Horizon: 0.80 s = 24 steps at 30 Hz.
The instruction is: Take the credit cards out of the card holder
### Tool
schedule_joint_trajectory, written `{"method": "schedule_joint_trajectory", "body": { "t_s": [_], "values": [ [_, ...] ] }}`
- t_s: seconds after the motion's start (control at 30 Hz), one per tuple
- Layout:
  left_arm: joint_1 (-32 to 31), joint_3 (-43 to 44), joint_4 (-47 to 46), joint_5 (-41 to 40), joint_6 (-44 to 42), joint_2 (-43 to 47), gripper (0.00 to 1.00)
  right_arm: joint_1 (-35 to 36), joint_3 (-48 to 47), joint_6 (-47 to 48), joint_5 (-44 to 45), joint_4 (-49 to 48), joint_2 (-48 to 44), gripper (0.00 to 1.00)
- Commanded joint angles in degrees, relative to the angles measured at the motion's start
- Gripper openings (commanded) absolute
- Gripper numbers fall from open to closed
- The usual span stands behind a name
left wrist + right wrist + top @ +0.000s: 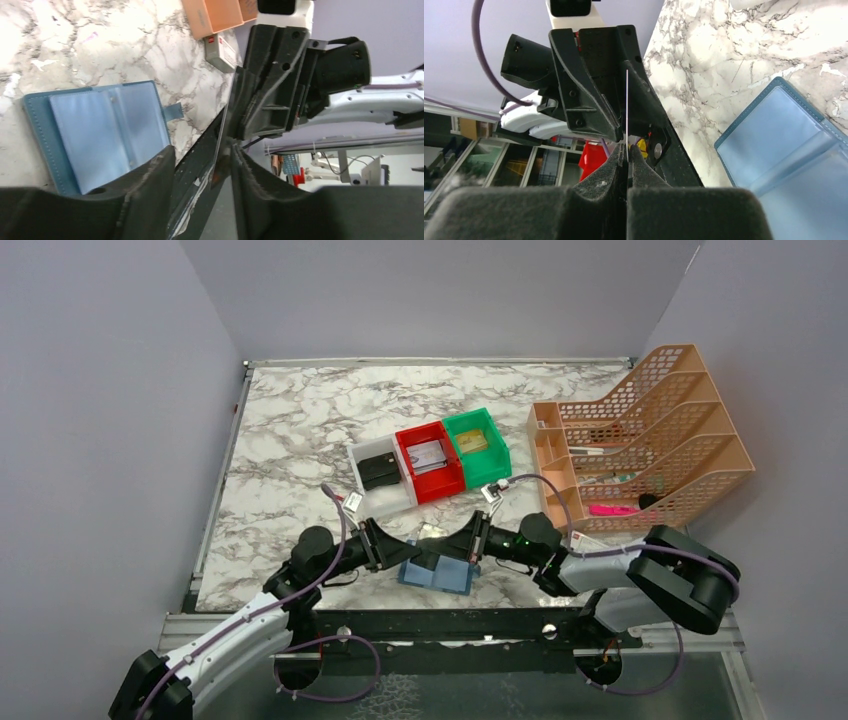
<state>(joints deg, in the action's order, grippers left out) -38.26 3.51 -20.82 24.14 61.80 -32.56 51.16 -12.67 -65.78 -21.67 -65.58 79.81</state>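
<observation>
The teal-blue card holder (437,575) lies open on the marble table's near edge, its light blue pockets facing up (95,135) (784,145). Both grippers meet just above it, tip to tip. A thin credit card (432,533) is held flat between them. My right gripper (466,540) (626,150) is shut on the card (627,107). My left gripper (395,546) (200,157) is open, with the card's (226,127) other end in the gap between its fingers (150,175), close to the right-hand one.
Behind the grippers stand a white bin (372,452) holding a black wallet, a red bin (412,436) and a green bin (476,423). An orange file organizer (640,430) fills the right side. A small white box with a red stripe (220,50) lies near it.
</observation>
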Motion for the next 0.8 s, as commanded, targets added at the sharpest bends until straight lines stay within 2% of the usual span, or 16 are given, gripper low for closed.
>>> {"method": "schedule_joint_trajectory", "body": {
  "t_s": [0.0,0.17,0.43,0.67,0.77],
  "values": [
    [0.2,4.7,7.8,-3.7,-5.1,-0.5,0.52,-0.4,-0.6,4.1,2.7,10.5,-4.8,0.03],
    [0.2,12.9,23.4,-9.5,-12.9,-0.8,0.64,-0.4,-1.4,7.2,6.4,21.1,-9.4,0.02],
    [0.2,27.0,45.4,-26.2,-24.6,-2.3,0.75,-0.4,-3.0,10.4,10.5,31.1,-14.3,0.01],
    [0.7,38.0,55.0,-39.8,-35.2,-10.9,0.89,-0.4,-5.7,13.5,13.6,38.9,-17.5,0.01],
    [5.1,39.6,54.2,-42.0,-39.1,-12.6,0.94,-0.4,-6.3,14.4,14.2,40.5,-18.4,0.01]
  ]
}}
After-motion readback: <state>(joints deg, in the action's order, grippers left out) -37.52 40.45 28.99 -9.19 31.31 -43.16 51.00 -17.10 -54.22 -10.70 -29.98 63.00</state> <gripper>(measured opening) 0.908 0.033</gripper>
